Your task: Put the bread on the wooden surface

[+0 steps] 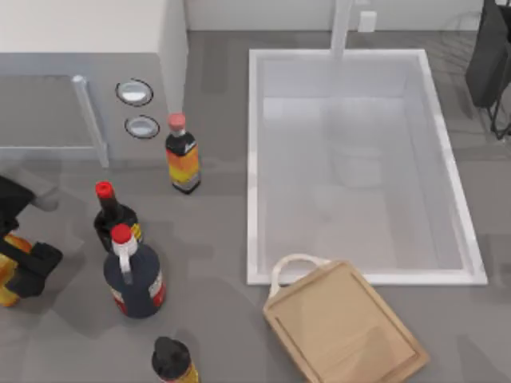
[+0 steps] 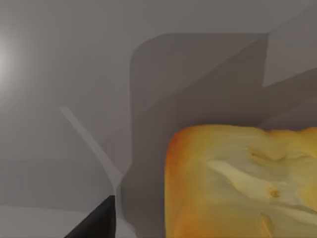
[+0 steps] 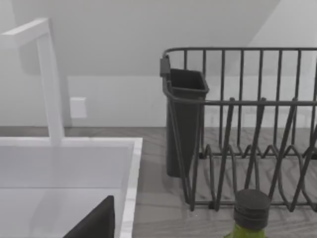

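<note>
the left gripper (image 1: 16, 267) sits at the far left edge of the table, well left of the sink (image 1: 254, 159), and its dark fingers are open around the bread (image 1: 8, 279), whose orange-yellow edge shows between and under them. in the left wrist view the bread (image 2: 237, 183) is close up, golden with toasted orange along its edge, and one dark finger (image 2: 96, 223) shows beside it over the grey counter.

the board (image 1: 343, 327) lies just below the sink's lower rim, tilted, its white loop handle (image 1: 291, 263) pointing up and left and touching that rim. the bread is well left of the board.

between the gripper and the sink stand bottles: an orange-labelled one with a red cap (image 1: 182, 159) nearest the sink, two dark red-capped ones (image 1: 132, 275) lower left of it, and a black-capped one (image 1: 172, 361) lower still.

the right arm (image 1: 489, 56) is out of the top view; i cannot tell how its fingers stand. the right wrist view shows a dark dish rack (image 3: 242, 129), the white tap (image 3: 49, 79) and a green bottle's cap (image 3: 251, 204).
</note>
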`<state>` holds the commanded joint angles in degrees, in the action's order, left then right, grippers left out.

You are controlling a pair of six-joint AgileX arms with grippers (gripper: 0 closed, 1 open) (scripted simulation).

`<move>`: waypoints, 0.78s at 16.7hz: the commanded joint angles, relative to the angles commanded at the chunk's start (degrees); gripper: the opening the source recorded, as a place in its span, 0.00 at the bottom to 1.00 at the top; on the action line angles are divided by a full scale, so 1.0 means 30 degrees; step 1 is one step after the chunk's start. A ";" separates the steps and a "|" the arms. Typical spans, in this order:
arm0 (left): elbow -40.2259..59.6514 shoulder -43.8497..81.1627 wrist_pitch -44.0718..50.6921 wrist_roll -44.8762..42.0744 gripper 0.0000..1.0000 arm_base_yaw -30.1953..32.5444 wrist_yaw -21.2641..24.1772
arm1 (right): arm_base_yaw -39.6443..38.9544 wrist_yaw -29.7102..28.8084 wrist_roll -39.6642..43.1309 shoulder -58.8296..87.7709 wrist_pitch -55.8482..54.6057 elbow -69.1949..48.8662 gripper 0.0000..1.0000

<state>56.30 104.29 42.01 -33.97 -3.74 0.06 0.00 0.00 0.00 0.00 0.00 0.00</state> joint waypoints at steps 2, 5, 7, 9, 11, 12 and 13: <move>0.0000 0.0000 0.0000 0.0000 0.77 0.0000 0.0000 | 0.0000 0.0000 0.0000 0.0000 0.0000 0.0000 1.00; 0.0000 0.0000 0.0000 0.0000 0.55 0.0000 0.0000 | 0.0000 0.0000 0.0000 0.0000 0.0000 0.0000 1.00; 0.0000 0.0000 0.0000 0.0000 0.40 0.0000 0.0000 | 0.0000 0.0000 0.0000 0.0000 0.0000 0.0000 1.00; 0.0000 0.0000 0.0000 0.0000 0.25 0.0000 0.0000 | 0.0000 0.0000 0.0000 0.0000 0.0000 0.0000 1.00; 0.0000 0.0000 0.0000 0.0000 0.10 0.0000 0.0000 | 0.0000 0.0000 0.0000 0.0000 0.0000 0.0000 1.00; 0.0000 0.0000 0.0000 0.0000 0.02 0.0000 0.0000 | 0.0000 0.0000 0.0000 0.0000 0.0000 0.0000 1.00; 0.0000 0.0000 0.0000 0.0000 0.00 0.0000 0.0000 | 0.0000 0.0000 0.0000 0.0000 0.0000 0.0000 1.00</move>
<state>56.30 104.29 42.01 -33.97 -3.74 0.06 0.00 0.00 0.00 0.00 0.00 0.00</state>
